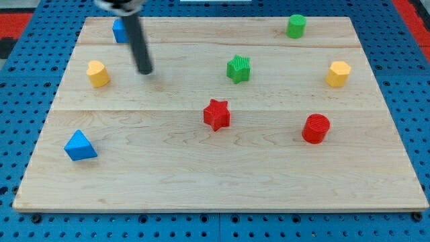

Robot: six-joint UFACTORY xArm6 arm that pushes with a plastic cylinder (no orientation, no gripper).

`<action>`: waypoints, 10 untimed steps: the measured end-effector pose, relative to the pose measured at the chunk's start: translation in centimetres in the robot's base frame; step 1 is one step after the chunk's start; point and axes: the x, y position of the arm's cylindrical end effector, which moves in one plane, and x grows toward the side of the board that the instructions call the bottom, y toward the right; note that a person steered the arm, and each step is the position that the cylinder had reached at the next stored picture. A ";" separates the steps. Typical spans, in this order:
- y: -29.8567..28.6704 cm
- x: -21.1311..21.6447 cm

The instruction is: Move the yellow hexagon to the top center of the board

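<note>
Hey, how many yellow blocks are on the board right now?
2. One yellow block sits near the view's left edge, just left of my tip; the other yellow block is near the right edge. None appears hidden.

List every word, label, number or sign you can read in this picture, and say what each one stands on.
None: no readable text anywhere in the view.
The wooden board shows only grain.
The blocks, such as the yellow hexagon and the red star, are plain.
My tip carries no marking.
</note>
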 end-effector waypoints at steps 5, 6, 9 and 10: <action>38.8 6.3; 32.7 4.4; 28.6 1.7; 28.7 1.7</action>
